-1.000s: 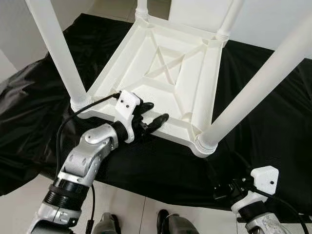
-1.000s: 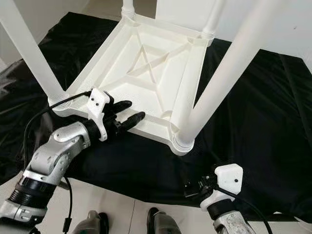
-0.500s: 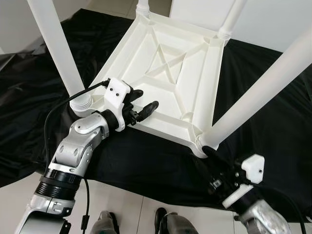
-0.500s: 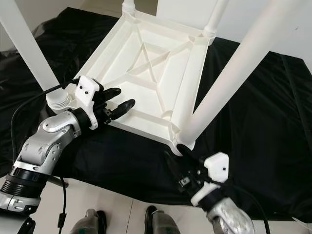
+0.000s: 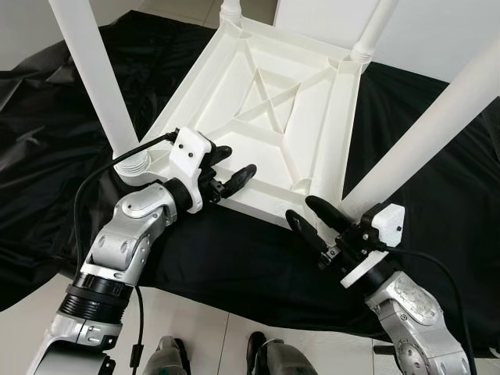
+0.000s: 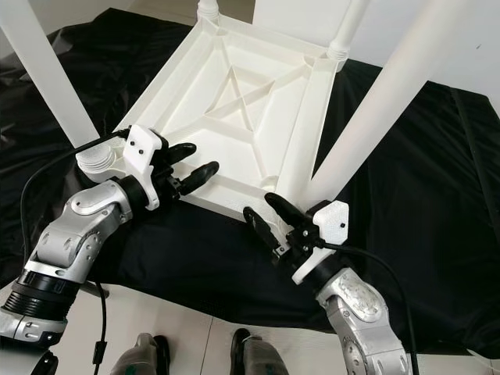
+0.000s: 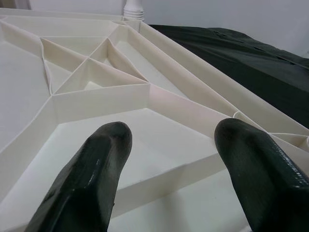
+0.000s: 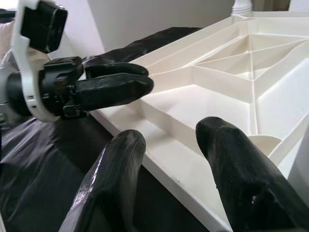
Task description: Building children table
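Note:
A white plastic children's table [image 5: 266, 109] lies upside down on a black cloth [image 5: 234, 266], with its legs pointing up. My left gripper [image 5: 237, 160] is open and hovers over the near rim of the ribbed underside [image 7: 96, 82], close to the near-left leg [image 5: 98, 78]. It holds nothing. My right gripper [image 5: 301, 208] is open too and sits just off the near-right corner, beside the base of the near-right leg [image 5: 422, 148]. In the right wrist view its fingers [image 8: 227, 159] frame the table's near edge, with the left gripper [image 8: 116, 82] opposite.
The black cloth drapes over the low surface and ends at a pale tiled floor [image 5: 203, 328] near my feet [image 5: 172, 359]. Two more table legs [image 5: 371, 27] rise at the far corners. A white wall stands behind.
My right gripper has risen from low on the right and moved left and forward to the table's near-right corner. The left gripper has stayed at the near rim. The camera shifted slightly.

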Tool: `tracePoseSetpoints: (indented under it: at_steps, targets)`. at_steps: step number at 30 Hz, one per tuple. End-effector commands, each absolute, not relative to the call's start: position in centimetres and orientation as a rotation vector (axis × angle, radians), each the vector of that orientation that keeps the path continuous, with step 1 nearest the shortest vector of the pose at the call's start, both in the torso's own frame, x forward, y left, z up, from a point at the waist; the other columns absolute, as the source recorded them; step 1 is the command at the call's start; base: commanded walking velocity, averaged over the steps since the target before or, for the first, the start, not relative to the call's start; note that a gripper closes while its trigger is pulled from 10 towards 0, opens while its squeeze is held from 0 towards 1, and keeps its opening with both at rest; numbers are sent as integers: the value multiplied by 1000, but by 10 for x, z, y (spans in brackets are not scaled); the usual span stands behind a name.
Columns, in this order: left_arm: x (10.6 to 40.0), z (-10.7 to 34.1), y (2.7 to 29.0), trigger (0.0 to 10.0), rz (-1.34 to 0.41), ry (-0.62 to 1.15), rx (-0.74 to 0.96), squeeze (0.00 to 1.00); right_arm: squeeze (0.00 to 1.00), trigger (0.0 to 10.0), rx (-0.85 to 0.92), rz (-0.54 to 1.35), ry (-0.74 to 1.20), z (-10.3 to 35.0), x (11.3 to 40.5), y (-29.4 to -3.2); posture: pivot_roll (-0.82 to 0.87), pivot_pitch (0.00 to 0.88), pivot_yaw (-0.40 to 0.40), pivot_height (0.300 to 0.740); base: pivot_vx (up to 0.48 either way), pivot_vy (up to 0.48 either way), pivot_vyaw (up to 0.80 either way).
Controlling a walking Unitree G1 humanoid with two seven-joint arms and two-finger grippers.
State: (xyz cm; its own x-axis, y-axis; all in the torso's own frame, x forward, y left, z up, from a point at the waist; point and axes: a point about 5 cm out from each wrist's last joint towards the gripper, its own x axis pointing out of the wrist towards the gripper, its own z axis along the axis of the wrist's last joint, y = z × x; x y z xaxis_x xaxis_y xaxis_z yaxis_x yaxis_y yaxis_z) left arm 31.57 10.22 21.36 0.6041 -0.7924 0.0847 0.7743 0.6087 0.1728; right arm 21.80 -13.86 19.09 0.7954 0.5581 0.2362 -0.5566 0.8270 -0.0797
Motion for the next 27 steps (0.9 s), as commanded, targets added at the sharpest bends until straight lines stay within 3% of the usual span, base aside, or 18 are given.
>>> tracePoseSetpoints:
  at_steps: [1,5,11,15,19,27]
  targets:
    - [311,211,98,10000,-963,-160,142,0,0,10000,0,543,-247,190,219,-146,74,217,-91,740,0,0,0]
    - [312,210,97,10000,-973,-154,131,0,0,10000,-45,264,-263,190,215,-180,38,217,-62,740,0,0,0]
    - [312,208,93,10000,-1000,-146,124,0,0,10000,-67,91,-280,193,213,-200,23,216,-50,740,0,0,0]
    - [311,206,90,10000,-1012,-143,122,0,0,10000,-55,121,-270,191,212,-194,20,215,-47,740,0,0,0]
    - [309,206,83,10000,-1041,-146,129,0,0,10000,-32,276,-261,187,210,-165,31,215,-55,740,0,0,0]
    - [307,208,81,10000,-1040,-160,127,0,0,10000,-34,300,-267,187,214,-156,46,222,-66,740,0,0,0]
